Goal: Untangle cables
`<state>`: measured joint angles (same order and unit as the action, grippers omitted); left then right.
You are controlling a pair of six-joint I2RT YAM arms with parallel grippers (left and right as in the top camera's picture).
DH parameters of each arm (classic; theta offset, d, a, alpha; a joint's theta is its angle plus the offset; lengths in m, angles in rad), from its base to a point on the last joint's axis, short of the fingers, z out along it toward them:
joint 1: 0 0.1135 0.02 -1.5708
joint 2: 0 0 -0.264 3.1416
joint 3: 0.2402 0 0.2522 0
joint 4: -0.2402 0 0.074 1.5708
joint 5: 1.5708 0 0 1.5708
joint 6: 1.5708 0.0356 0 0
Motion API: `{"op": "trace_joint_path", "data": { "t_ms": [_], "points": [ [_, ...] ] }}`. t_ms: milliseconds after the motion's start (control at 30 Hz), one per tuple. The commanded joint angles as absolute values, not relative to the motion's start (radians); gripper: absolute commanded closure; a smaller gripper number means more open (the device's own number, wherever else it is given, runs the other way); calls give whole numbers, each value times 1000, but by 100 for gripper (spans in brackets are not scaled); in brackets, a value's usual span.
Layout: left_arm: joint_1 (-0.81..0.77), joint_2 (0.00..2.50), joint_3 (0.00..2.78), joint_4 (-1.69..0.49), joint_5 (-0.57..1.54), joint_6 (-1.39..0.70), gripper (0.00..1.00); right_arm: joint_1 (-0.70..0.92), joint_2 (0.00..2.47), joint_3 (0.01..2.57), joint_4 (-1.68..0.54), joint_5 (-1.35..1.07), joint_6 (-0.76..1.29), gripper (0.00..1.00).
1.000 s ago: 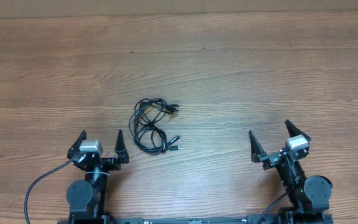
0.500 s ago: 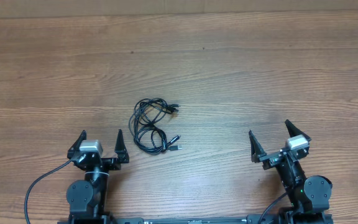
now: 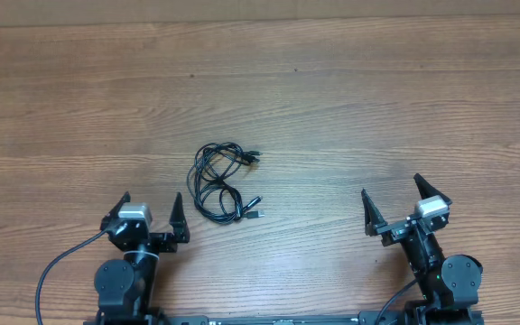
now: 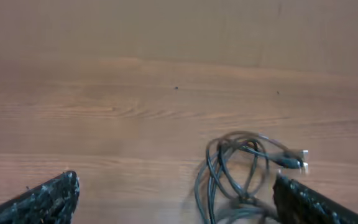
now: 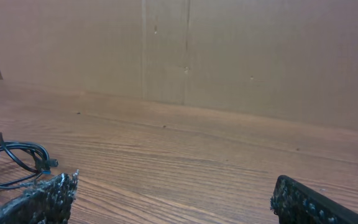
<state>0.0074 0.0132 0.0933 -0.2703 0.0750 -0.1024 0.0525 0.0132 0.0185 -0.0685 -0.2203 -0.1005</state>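
Observation:
A tangle of thin black cables (image 3: 223, 181) lies on the wooden table, left of centre, with plug ends at its upper right and lower right. In the left wrist view the cables (image 4: 241, 174) lie just ahead, near the right finger. My left gripper (image 3: 149, 208) is open and empty, just left of and below the tangle. My right gripper (image 3: 391, 199) is open and empty, far to the right of the cables. The right wrist view shows the cables (image 5: 11, 163) at its left edge.
The wooden table (image 3: 350, 108) stretches away behind the cables. A plain brown wall (image 5: 229, 50) stands at the table's far edge.
The left arm has shifted slightly; its gripper sits a little lower and tilted toward the cables. The right arm and the cables have not moved.

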Motion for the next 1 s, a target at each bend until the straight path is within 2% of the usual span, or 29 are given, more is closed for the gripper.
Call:
{"op": "trace_joint_path", "data": {
  "t_ms": [0,233,467,700,967],
  "points": [
    [12,6,218,-344,120,-112,1,50,8,8,-65,-210,-93,0],
    [12,22,412,-455,124,-112,0,50,8,8,-65,-210,-93,0],
    [12,187,662,-645,160,-112,1,50,8,8,-65,-210,-93,0],
    [12,446,929,-823,214,-85,0,50,8,8,-65,-210,-94,0],
    [12,767,1222,-1132,290,-4,0,50,8,8,-65,-210,-94,0]
  ]
}}
